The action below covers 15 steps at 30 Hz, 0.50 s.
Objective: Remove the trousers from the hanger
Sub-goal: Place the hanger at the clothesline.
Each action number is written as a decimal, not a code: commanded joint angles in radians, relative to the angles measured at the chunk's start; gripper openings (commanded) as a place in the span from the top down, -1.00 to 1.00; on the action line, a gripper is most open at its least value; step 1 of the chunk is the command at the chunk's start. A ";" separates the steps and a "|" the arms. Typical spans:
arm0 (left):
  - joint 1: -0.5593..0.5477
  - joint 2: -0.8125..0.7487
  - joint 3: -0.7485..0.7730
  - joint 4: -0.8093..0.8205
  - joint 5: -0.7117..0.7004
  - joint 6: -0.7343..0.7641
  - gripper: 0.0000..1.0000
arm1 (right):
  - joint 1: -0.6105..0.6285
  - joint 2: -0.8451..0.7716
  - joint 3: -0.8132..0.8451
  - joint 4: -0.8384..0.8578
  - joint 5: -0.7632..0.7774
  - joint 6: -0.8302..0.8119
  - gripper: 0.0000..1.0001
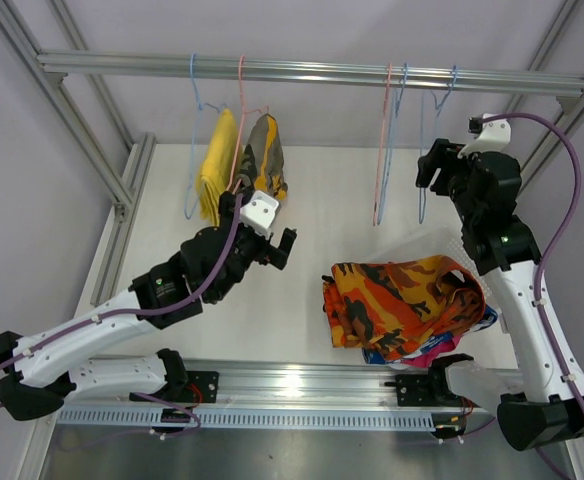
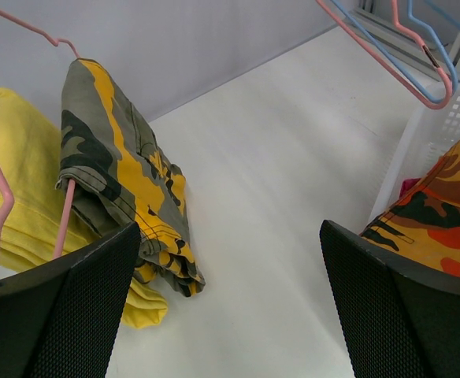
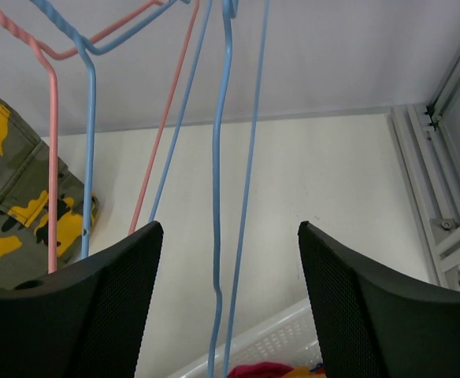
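Yellow trousers (image 1: 217,165) and yellow-brown camouflage trousers (image 1: 265,155) hang on a blue and a pink hanger at the left of the rail. My left gripper (image 1: 277,245) is open just below and right of them. In the left wrist view the camouflage trousers (image 2: 120,173) and yellow trousers (image 2: 25,205) are by my left finger, untouched. Orange-red patterned trousers (image 1: 402,300) lie on top in the white basket (image 1: 409,243), with magenta cloth (image 1: 434,350) beneath. My right gripper (image 1: 432,165) is open; a bare blue hanger (image 3: 218,236) hangs between its fingers.
Bare pink and blue hangers (image 1: 384,140) hang at the right of the rail (image 1: 312,70). Aluminium frame posts stand at both sides. The basket rim (image 3: 277,339) lies just below my right gripper, and its wall (image 2: 435,134) is at the right of the left wrist view.
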 commanded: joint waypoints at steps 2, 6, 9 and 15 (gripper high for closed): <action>0.008 -0.045 0.002 0.034 -0.011 0.017 -0.99 | 0.020 -0.054 0.068 -0.048 0.052 -0.021 -0.51; 0.008 -0.054 0.000 0.035 -0.016 0.019 -0.99 | 0.029 -0.079 0.117 -0.091 0.115 -0.068 -0.57; 0.008 -0.059 -0.001 0.038 -0.020 0.025 -0.99 | 0.046 -0.076 0.180 -0.148 0.206 -0.103 -0.59; 0.031 -0.074 -0.006 0.051 -0.039 0.023 -0.99 | 0.109 -0.024 0.240 -0.188 0.396 -0.231 -0.67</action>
